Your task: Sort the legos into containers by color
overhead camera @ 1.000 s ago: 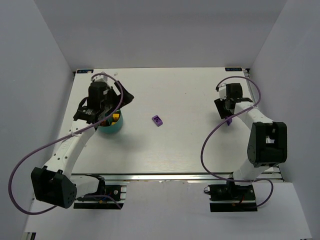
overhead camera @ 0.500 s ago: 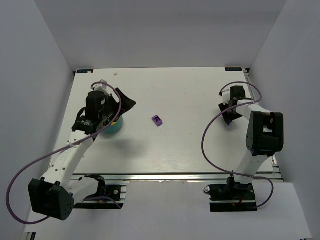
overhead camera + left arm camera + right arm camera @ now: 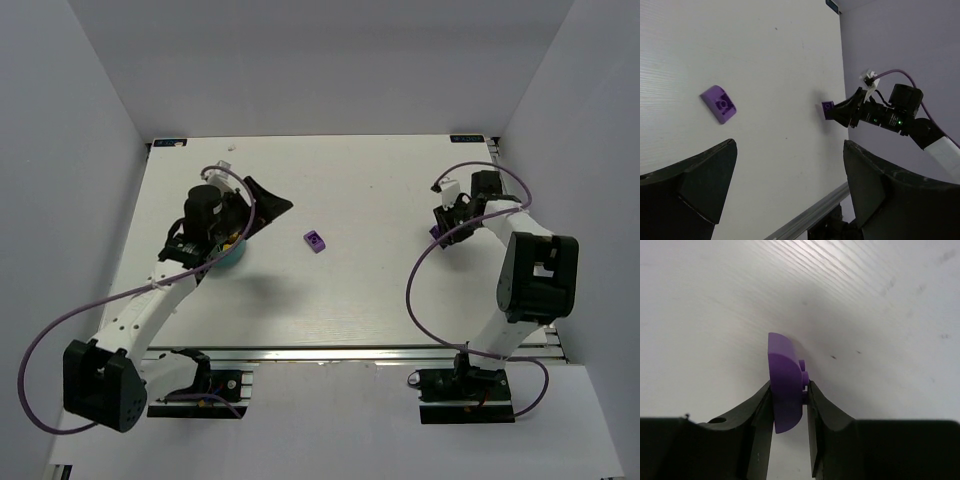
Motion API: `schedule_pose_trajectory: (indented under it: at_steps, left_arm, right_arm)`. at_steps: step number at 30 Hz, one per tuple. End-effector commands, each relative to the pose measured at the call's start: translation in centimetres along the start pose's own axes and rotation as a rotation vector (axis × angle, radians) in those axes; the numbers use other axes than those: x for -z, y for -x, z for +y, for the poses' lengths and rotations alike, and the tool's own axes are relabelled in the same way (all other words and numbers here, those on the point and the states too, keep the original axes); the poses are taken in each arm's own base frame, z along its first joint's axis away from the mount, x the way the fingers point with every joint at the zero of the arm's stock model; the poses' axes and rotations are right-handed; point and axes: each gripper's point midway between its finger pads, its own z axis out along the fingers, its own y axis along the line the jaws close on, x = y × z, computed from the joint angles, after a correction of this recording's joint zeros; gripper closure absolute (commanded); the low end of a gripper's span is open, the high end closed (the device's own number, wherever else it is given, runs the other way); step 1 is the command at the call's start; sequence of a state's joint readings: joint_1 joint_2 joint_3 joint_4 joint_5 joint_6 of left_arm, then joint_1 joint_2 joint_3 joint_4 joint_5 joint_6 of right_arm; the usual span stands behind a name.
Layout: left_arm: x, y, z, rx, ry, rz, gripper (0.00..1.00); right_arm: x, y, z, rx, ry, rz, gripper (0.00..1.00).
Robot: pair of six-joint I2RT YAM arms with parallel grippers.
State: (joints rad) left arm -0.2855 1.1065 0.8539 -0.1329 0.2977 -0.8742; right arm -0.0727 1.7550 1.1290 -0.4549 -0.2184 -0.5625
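Note:
A purple lego [image 3: 315, 240] lies loose mid-table; it also shows in the left wrist view [image 3: 719, 103]. My right gripper [image 3: 440, 229] is shut on a second purple lego [image 3: 785, 388], held on edge between its fingers just above the table; this lego also shows in the left wrist view [image 3: 827, 109]. The round teal bowl [image 3: 226, 256] sits at the left, mostly hidden under my left arm, with orange and lime bits showing inside. My left gripper [image 3: 268, 207] is open and empty, hovering right of the bowl and pointing toward the loose lego.
The white table [image 3: 340, 290] is walled by grey panels. An aluminium rail [image 3: 340, 352] runs along the near edge. Purple cables loop beside both arms.
My left gripper has swung rightward off the bowl toward the middle. My right gripper has shifted slightly down and left, and has just closed on the purple lego.

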Motion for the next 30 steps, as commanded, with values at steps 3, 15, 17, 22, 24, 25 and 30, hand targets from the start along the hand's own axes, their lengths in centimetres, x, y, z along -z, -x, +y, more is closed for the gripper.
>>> schedule_pose_trajectory:
  at_steps: [3,15,17,22,24,25,30]
  left_arm:
    - [-2.2,-3.1,-4.7,0.008,-0.173,0.094,0.05]
    - [-7.4,-9.7,-10.6,0.06,-0.329,0.236,0.04]
    - [-7.8,-10.0,-11.5,0.068,-0.353,0.251,0.04]
    - [-8.5,-11.6,-12.3,0.066,-0.376,0.294,0.04]
    - [-8.6,-12.0,-12.4,0.067,-0.381,0.306,0.04]
    - [-8.6,-12.2,-12.4,0.069,-0.382,0.312,0.04]
    - [-8.6,-13.0,-12.5,0.071,-0.388,0.334,0.06]
  right_arm:
    - [6.4,6.3,7.7,0.289,0.339,-0.364,1.0]
    - [12.3,10.1,19.2,0.562,0.598,-0.605,1.0]
    - [12.8,10.5,20.7,0.577,0.619,-0.622,1.0]
    - [13.6,11.4,22.7,0.59,0.65,-0.643,1.0]
    - [13.7,11.8,22.9,0.597,0.65,-0.65,1.0]
    - [13.8,11.9,23.3,0.601,0.658,-0.651,1.0]
    - [13.8,12.4,24.1,0.616,0.668,-0.657,1.0]
